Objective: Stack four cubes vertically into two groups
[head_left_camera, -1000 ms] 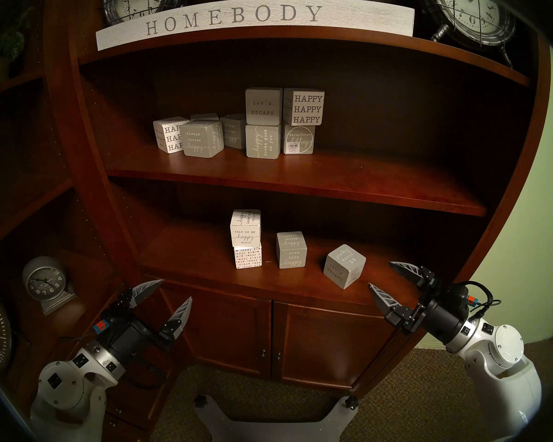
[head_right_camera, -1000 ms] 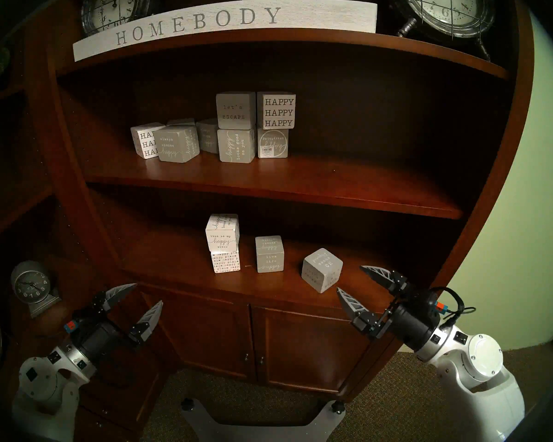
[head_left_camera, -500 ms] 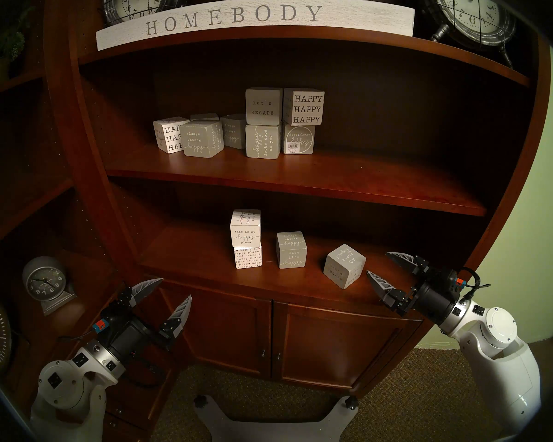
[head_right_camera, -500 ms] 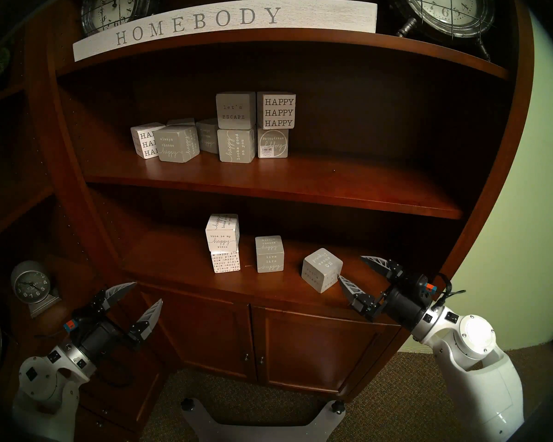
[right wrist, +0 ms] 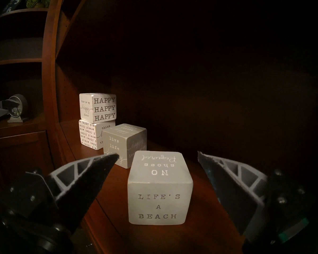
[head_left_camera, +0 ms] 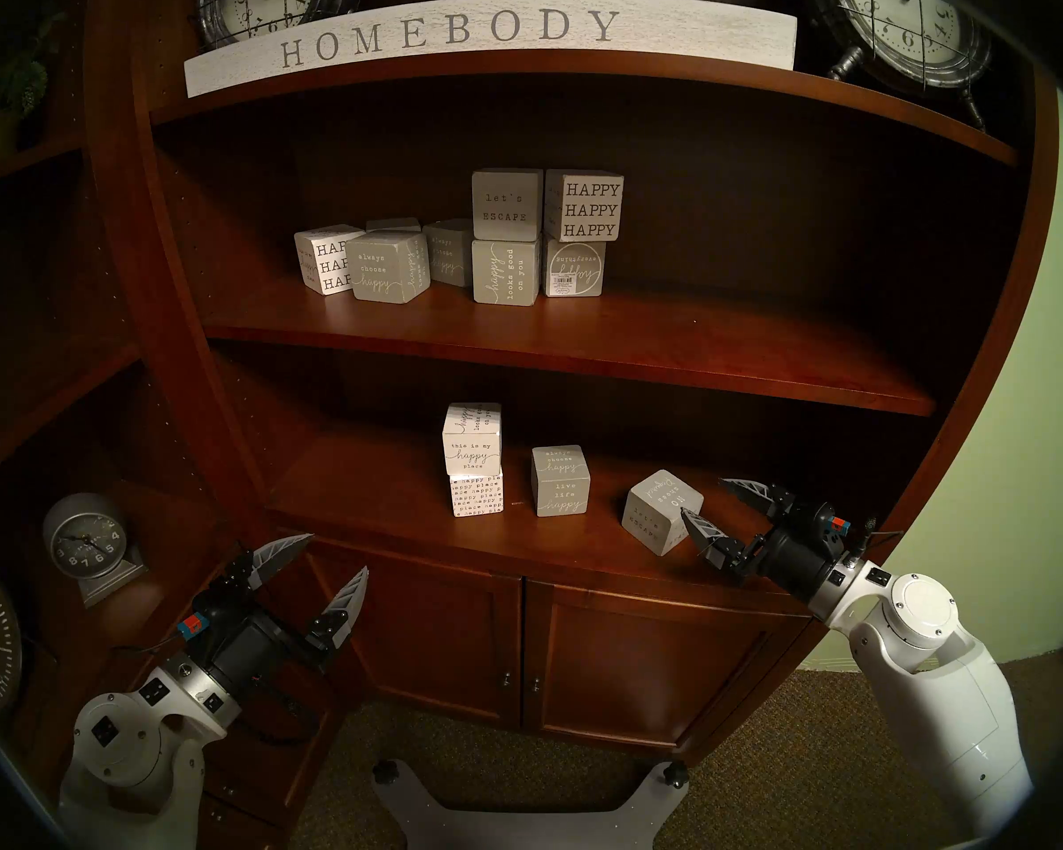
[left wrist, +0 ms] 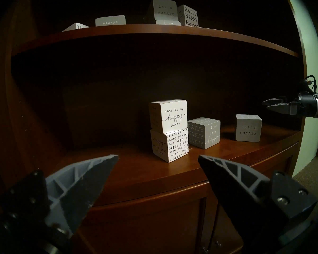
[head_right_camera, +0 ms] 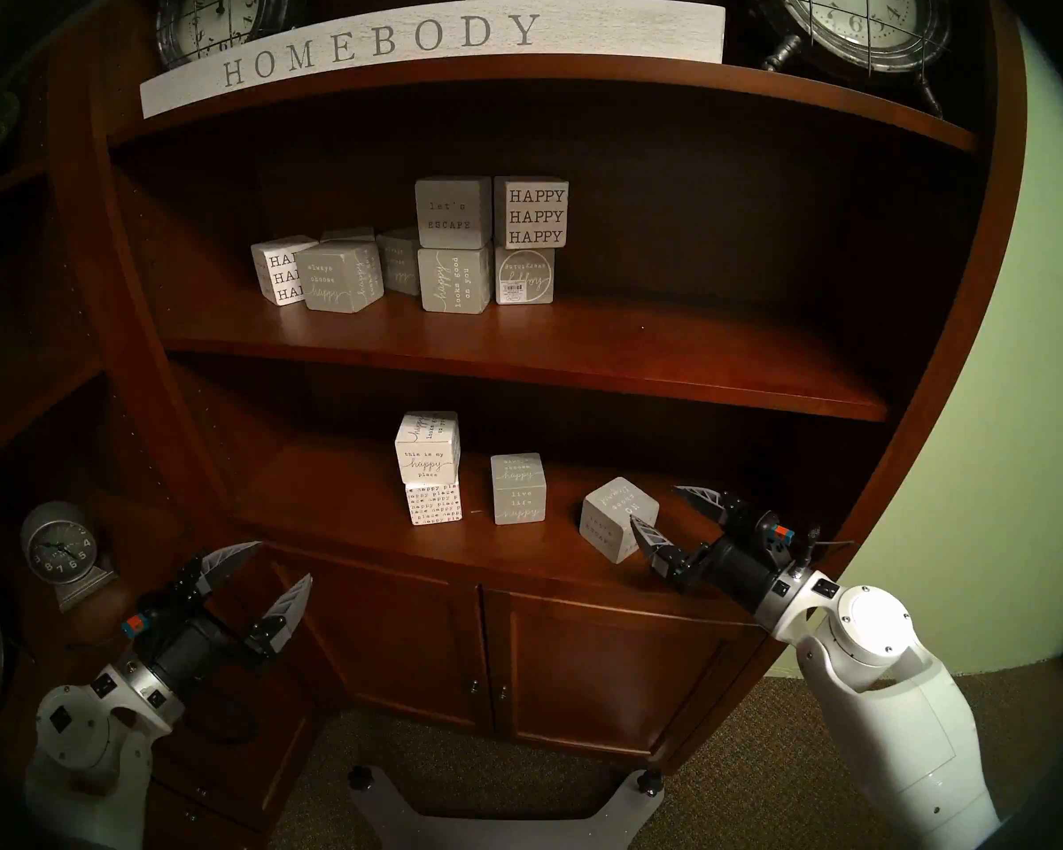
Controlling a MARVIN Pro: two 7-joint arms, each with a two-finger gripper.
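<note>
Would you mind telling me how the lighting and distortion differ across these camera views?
Head views: dim, warm light, fisheye bending the wooden shelf edges, dark rim. Right wrist view: the grey "LIFE'S A BEACH" cube is well lit, the shelf's back nearly black. Left wrist view: the stacked white lettered cubes are sharp, their surroundings deeply shadowed.

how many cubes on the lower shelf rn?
4. White "this is my happy place" cube sits atop the white "happy place" print cube; grey "live life happy" cube stands beside them; grey "LIFE'S A BEACH" cube lies right, apart. None seem hidden.
</note>
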